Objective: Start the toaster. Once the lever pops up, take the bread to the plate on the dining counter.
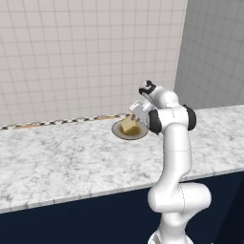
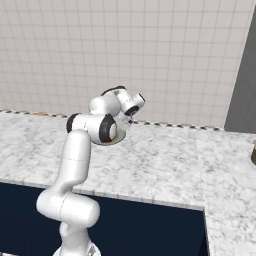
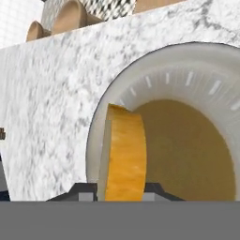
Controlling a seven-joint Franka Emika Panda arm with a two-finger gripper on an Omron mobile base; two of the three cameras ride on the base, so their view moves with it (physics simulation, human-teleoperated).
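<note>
My gripper [image 3: 121,190] is shut on the bread [image 3: 123,154], a golden slice with an orange-brown crust, held on edge between the two dark fingertips [image 3: 157,190]. The slice hangs just over the near left part of the plate [image 3: 187,61], a round greyish dish with an olive-brown centre. In the left base view the bread [image 1: 128,125] sits under my gripper [image 1: 131,120], low over the plate [image 1: 118,131] on the marbled dining counter [image 1: 57,162]. The arm covers most of the plate [image 2: 120,138] in the right base view. The toaster is out of view.
The dining counter [image 2: 165,160] runs wide to both sides over a dark navy base [image 1: 71,219]. A tiled wall stands behind it. Brown rounded shapes [image 3: 70,16] show beyond the counter's far edge. A dark object [image 2: 254,152] sits at the far right.
</note>
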